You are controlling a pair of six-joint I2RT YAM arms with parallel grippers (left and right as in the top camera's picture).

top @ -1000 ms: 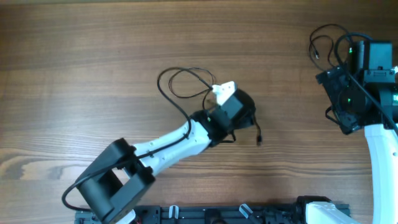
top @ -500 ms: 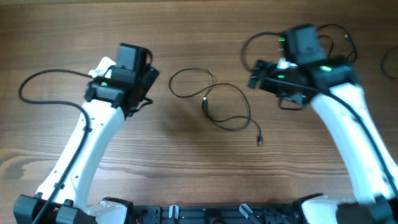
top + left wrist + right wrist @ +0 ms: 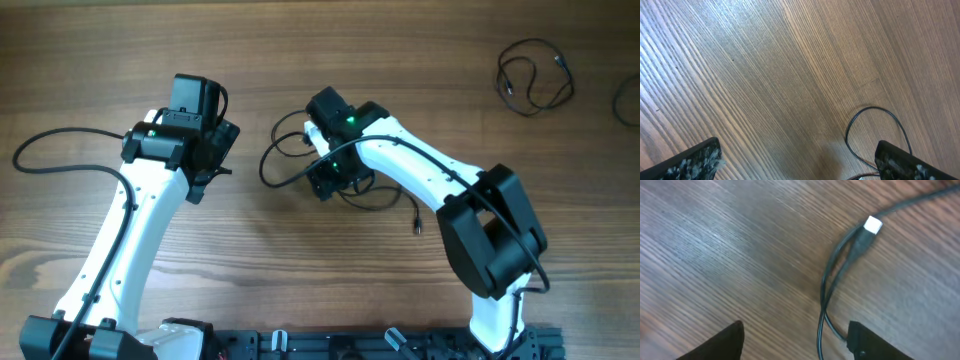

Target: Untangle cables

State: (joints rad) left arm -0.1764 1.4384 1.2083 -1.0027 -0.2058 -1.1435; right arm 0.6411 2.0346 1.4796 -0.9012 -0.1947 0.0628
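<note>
One thin black cable (image 3: 266,170) lies loose in the table's middle, and its small plug end (image 3: 416,227) points toward the front. My right gripper (image 3: 322,176) hovers over this cable. In the right wrist view it (image 3: 795,341) is open, and two strands of the cable (image 3: 824,305) run between its fingers, nearer the right one. A plug with a white tip (image 3: 872,225) lies beyond. My left gripper (image 3: 205,160) is left of the cable. It (image 3: 800,165) is open and empty, with a cable loop (image 3: 852,131) by its right finger.
A second thin black cable bundle (image 3: 535,75) lies at the far right corner. Part of another cord (image 3: 628,102) shows at the right edge. The left arm's thicker wire (image 3: 60,150) arcs over the table's left side.
The right arm has swung from the upper right to the centre, over the cable. The cable's loop has stayed where it was. The left arm has moved slightly since half a second ago.
</note>
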